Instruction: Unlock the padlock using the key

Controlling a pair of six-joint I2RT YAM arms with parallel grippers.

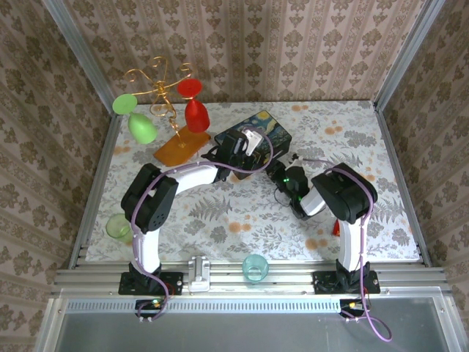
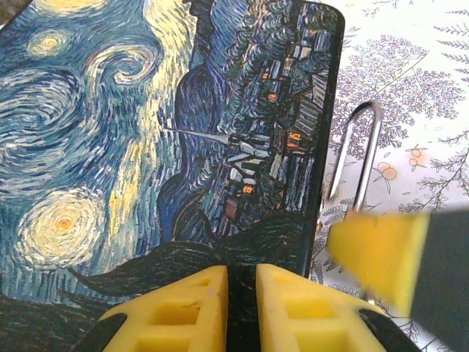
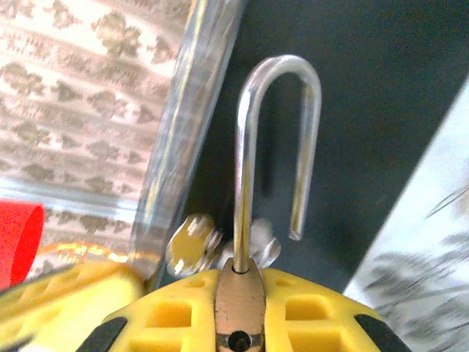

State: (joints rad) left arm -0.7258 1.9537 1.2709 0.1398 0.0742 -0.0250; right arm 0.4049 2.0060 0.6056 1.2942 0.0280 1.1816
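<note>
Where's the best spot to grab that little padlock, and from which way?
Pinch the padlock by its brass body, on the broad faces, coming from the end opposite the shackle, as the right gripper does. The shackle is thin, round and probably slippery.

We see a rectangular box painted with a Starry Night scene (image 2: pixel 146 147): swirling blues, pale yellow stars and moon, dark village flecked with orange, black edge. The small brass-coloured metal padlock (image 3: pixel 238 297) has a shiny silver shackle. The left gripper (image 2: pixel 240 273) and the right gripper (image 3: pixel 238 280) both show bright yellow pads. We note a white tablecloth (image 1: pixel 220 220) printed with grey-green ferns and orange blossoms, and beige damask wallpaper (image 1: pixel 256 44). The curly wire rack (image 1: pixel 157 77) is gold, its flat base (image 1: pixel 181 147) orange, with a red goblet (image 1: pixel 196 114) and a lime-green goblet (image 1: pixel 143 128). A translucent tumbler (image 1: pixel 255 268) is teal. Purple cables (image 1: pixel 375 323) trail white-and-black arms (image 1: pixel 150 246).
</note>
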